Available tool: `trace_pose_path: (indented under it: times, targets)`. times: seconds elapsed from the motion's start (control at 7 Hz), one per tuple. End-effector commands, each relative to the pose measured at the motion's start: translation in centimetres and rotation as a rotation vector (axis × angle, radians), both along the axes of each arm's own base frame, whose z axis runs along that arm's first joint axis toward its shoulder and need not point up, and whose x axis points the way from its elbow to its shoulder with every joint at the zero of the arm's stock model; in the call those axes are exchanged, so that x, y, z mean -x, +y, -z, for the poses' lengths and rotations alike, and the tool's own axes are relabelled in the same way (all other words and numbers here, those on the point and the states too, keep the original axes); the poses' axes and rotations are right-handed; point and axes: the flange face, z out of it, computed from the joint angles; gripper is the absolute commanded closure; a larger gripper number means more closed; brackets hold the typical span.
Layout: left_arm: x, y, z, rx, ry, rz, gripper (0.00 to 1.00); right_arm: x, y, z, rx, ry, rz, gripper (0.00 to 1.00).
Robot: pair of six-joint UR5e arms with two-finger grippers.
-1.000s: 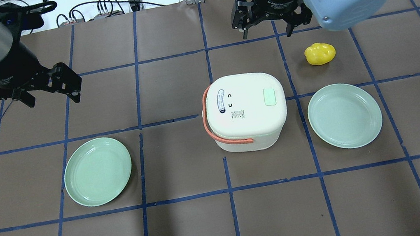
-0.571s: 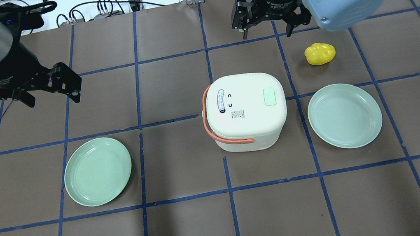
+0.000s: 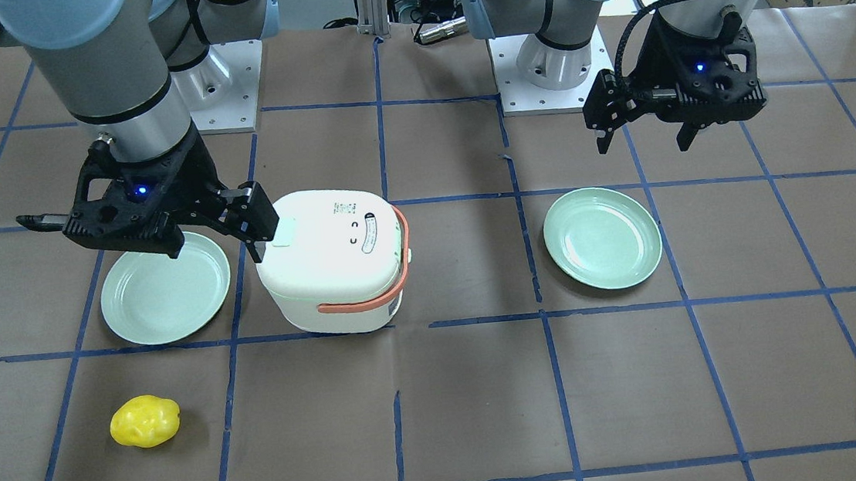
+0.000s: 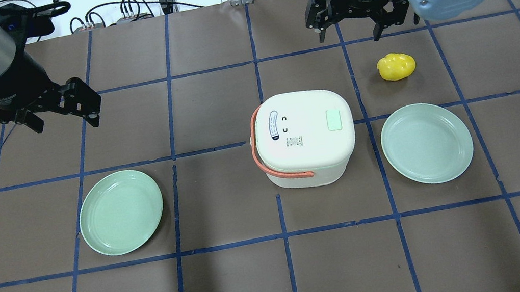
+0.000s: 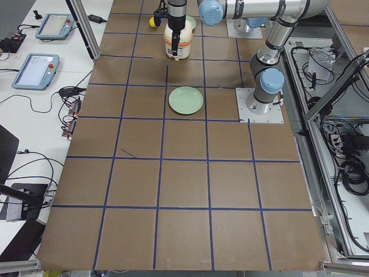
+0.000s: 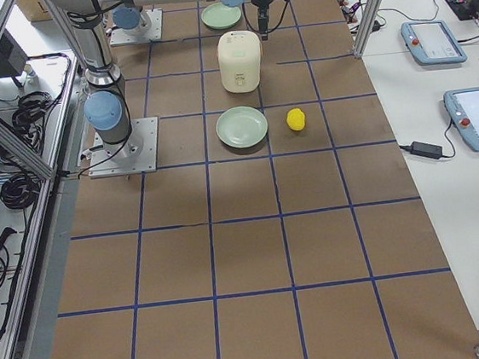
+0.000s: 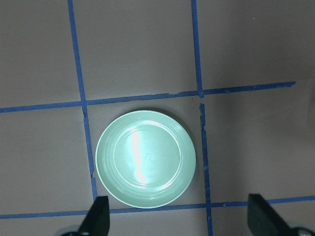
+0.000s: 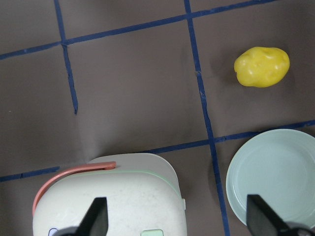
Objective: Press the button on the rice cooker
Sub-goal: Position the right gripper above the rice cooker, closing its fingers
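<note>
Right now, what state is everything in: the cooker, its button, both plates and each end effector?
rice cooker: upright, lid shut, handle folded down.
button: nothing touching it.
left end effector: open, empty.
right end effector: open, empty, clear of the cooker.
left plate: empty.
right plate: empty.
yellow toy: lying loose on the table.

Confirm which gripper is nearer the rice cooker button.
Right. The right gripper hangs just beyond the far edge of the rice cooker, on the side with the button. The left gripper is well off to its left, beyond a plate.
</note>
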Motion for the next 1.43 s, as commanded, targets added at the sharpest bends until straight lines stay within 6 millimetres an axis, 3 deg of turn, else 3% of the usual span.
trace_pose_path:
  times: [0.0,0.43,0.57,0.86,1.29]
  targets:
    - [0.0,0.0,0.0,0.000,0.000,0.000,0.00,1.4,0.0,0.3,-0.034,0.006,0.023,0.00]
    - [0.0,0.0,0.0,0.000,0.000,0.000,0.00,0.6,0.4,2.5,-0.069,-0.001,0.024,0.00]
    - [0.0,0.0,0.0,0.000,0.000,0.000,0.00,0.3,0.6,2.4,-0.066,-0.002,0.031,0.03]
    - [0.0,0.0,0.0,0.000,0.000,0.000,0.00,-1.6,1.4,1.0,-0.039,-0.001,-0.004,0.09]
    - [0.0,0.0,0.0,0.000,0.000,0.000,0.00,-0.5,1.7,-1.1,-0.017,0.005,-0.002,0.00]
